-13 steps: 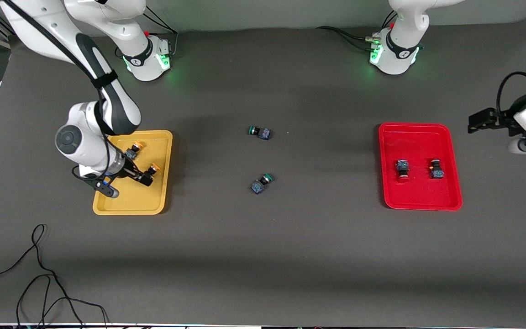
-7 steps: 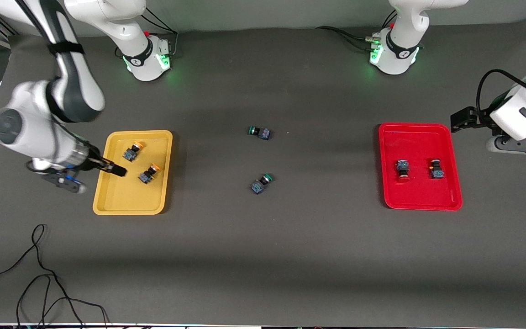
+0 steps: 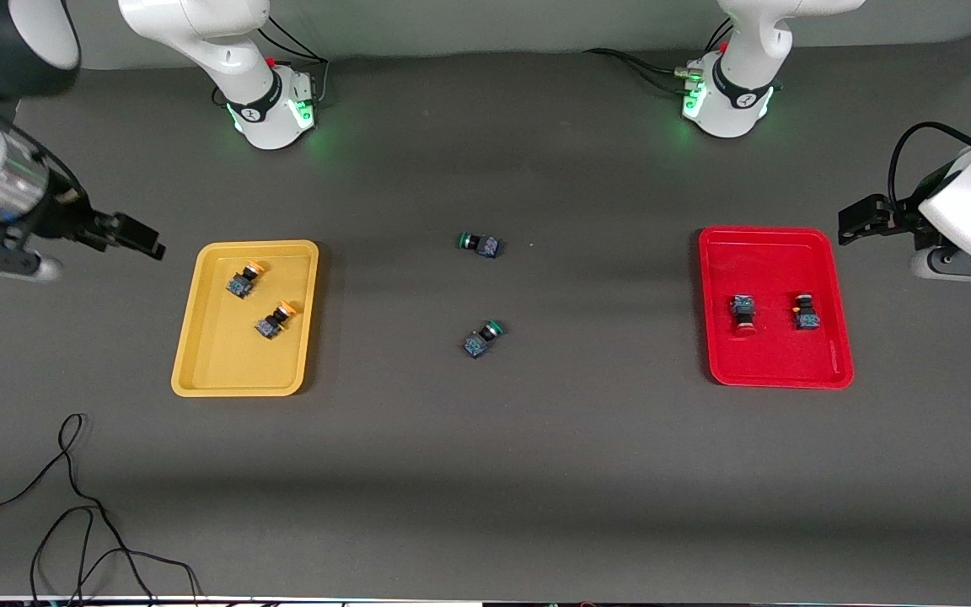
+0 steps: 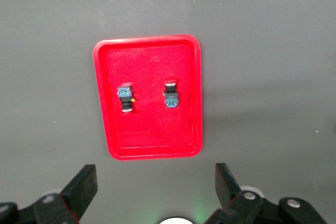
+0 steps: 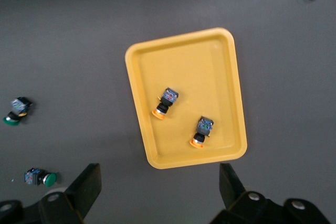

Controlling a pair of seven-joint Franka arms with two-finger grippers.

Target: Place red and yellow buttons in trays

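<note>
Right end effector (image 3: 142, 243): up in the air over bare counter (image 3: 485, 472) at the right arm's end, just off the yellow tray (image 3: 190, 371). Fingers spread wide, nothing between them; the right wrist view shows both finger stubs far apart with the tray framed between.

Left end effector (image 3: 861, 221): over bare counter at the left arm's end, beside the red tray (image 3: 839, 371). Fingers spread, empty. This arm waits.

Yellow tray holds both yellow-capped buttons: one (image 3: 244, 279) farther from the front camera, one (image 3: 275, 319) nearer, each lying on its side, well apart from each other and off the rim.

Red tray holds both red-capped buttons (image 3: 743, 312) (image 3: 805, 311), side by side, apart, on their sides.

Two green-capped buttons (image 3: 480, 244) (image 3: 483, 337) lie on the counter midway between the trays, outside both.

Judgement: all four target buttons sit in colour-matched trays, so the task looks complete.

Risks from here:
- Either arm goes after a green button and drops it in a tray, caused by mistaking the like bodies for task parts.
- A low sweep of the right arm to home could clip the yellow tray's rim and shift it or roll a button.
- The buttons lie on rounded caps; a jolt to the tray could send one toward the rim.
</note>
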